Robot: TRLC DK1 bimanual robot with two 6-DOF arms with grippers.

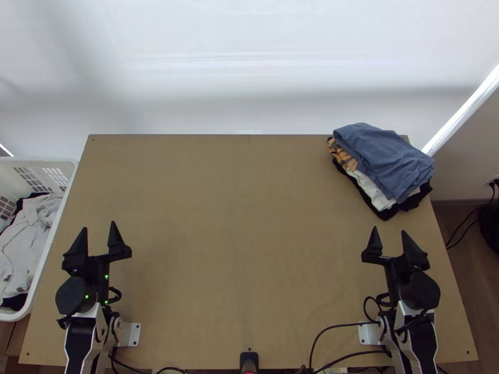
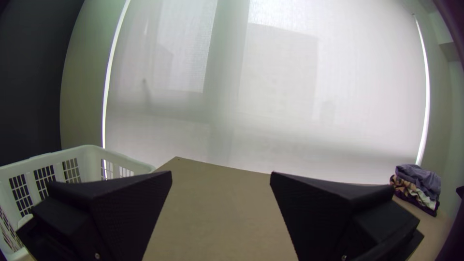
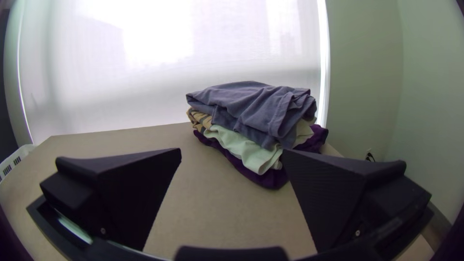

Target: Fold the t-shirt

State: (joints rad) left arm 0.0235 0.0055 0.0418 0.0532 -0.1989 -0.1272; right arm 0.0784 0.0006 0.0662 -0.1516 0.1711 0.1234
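White basket is holding bunched pale cloth, prob. the tee; all folding's pending. Folded pile is sitting far R. L gripper & R gripper are hanging w/ fingers apart.

In the top view, the left edge is cutting the white basket and clothes inside; the blue cloth partly hides the pale cloth.
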